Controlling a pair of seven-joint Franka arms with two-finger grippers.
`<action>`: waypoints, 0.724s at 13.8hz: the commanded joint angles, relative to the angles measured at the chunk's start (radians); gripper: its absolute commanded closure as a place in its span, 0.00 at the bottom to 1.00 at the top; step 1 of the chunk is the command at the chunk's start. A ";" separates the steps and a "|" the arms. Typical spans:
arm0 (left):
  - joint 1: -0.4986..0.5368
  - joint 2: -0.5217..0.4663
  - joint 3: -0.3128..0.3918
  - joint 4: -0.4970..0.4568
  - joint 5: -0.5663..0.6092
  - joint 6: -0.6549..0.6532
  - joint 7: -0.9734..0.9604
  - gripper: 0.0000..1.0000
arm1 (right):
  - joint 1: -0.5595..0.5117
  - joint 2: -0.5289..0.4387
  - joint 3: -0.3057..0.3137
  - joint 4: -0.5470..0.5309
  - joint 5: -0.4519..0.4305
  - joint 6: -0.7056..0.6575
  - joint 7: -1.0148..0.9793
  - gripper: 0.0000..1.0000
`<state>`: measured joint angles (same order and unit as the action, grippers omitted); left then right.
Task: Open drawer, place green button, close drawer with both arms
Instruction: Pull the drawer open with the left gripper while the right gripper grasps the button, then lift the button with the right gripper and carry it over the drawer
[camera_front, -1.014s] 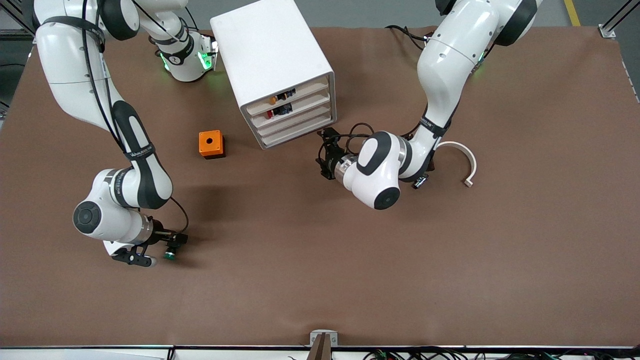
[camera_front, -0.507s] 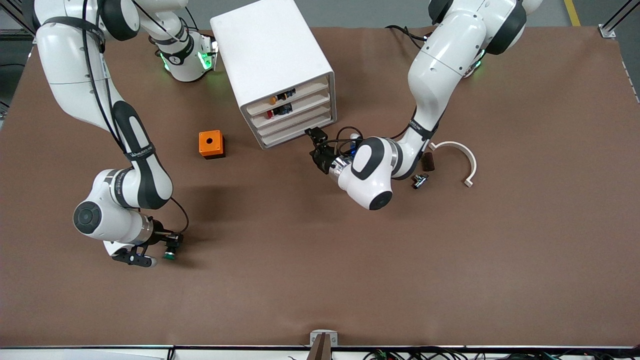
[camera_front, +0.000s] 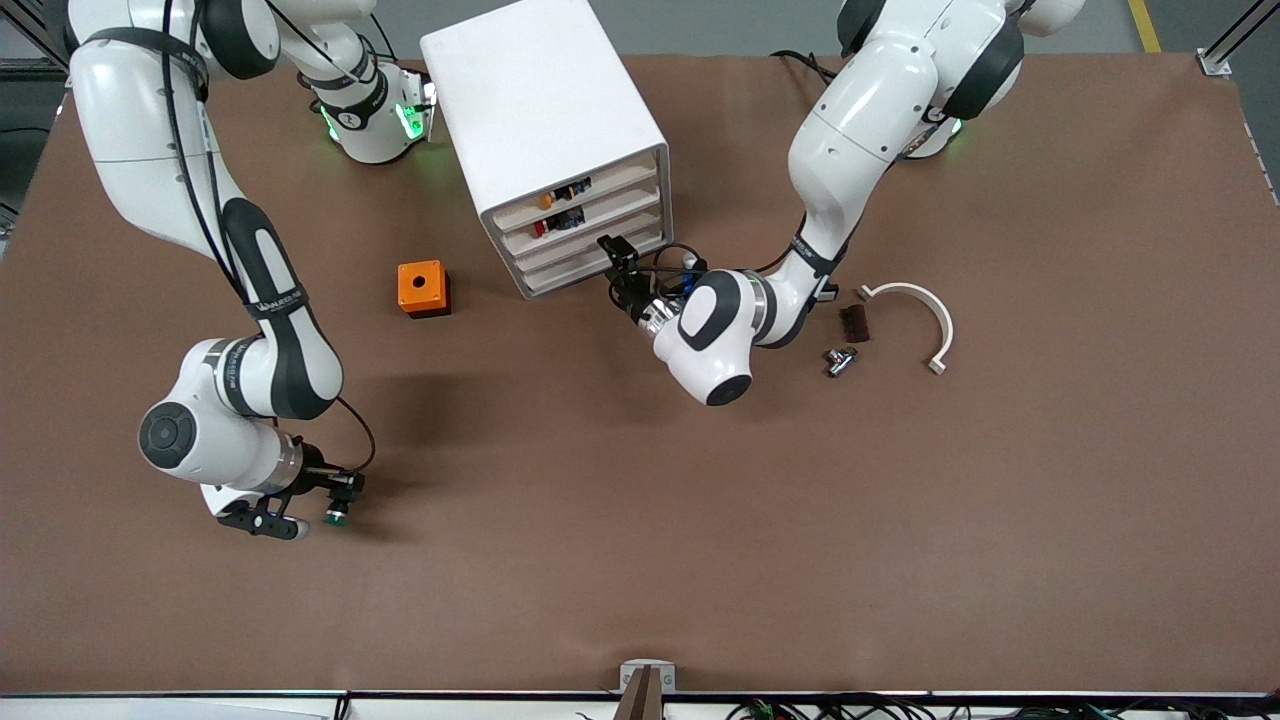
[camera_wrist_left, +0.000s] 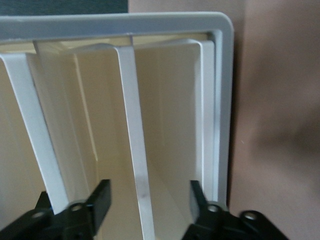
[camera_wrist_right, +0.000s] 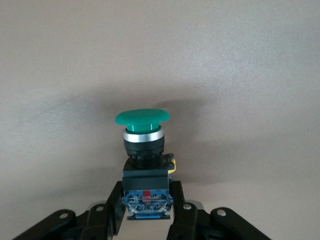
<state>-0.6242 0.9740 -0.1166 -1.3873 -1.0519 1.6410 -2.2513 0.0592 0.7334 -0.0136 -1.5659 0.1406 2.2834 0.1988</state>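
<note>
- The counter (camera_front: 1050, 480), covered in brown, is carrying everything in view.
- The white cabinet (camera_front: 545, 110) is standing toward the robots' bases, between the two arms, its four stacked drawer fronts facing the front camera at a slant.
- The left arm (camera_front: 860, 130) is reaching down from its base to the cabinet's front, and the right arm (camera_front: 190, 230) is bending down over the counter at its own end.
- The drawer (camera_front: 592, 247), third from the top, is sitting pushed in, flush with the other fronts.
- The left pincer (camera_front: 615, 262) is hanging right at the cabinet's lower front edge, by the corner toward the left arm's end; its fingers (camera_wrist_left: 100, 200) are standing wide apart, with a white drawer edge running between them in the left wrist view.
- The curved white strip (camera_front: 925, 310) is lying on the counter toward the left arm's end, with a small dark block (camera_front: 855, 322) and a small metal piece (camera_front: 838, 360) just beside it.
- The orange box (camera_front: 422, 288) is resting near the cabinet, toward the right arm's end.
- The right pincer (camera_front: 335, 497) is sitting low over the counter, nearer the front camera than the orange box, clamping the button's black-and-blue body.
- The button (camera_wrist_right: 142, 150) is being held in that pincer, its green cap pointing away from the fingers.
</note>
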 joint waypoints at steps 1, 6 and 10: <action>-0.006 0.025 0.002 0.022 -0.028 -0.035 -0.014 0.36 | 0.028 -0.072 0.001 0.029 0.016 -0.131 0.098 0.97; -0.028 0.048 0.002 0.022 -0.080 -0.038 -0.016 0.51 | 0.097 -0.159 0.003 0.089 0.016 -0.350 0.354 0.97; -0.034 0.048 0.003 0.024 -0.069 -0.046 -0.013 0.99 | 0.171 -0.225 0.004 0.090 0.016 -0.452 0.555 0.97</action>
<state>-0.6543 1.0095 -0.1179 -1.3866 -1.1102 1.6126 -2.2513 0.2002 0.5450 -0.0053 -1.4664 0.1411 1.8684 0.6711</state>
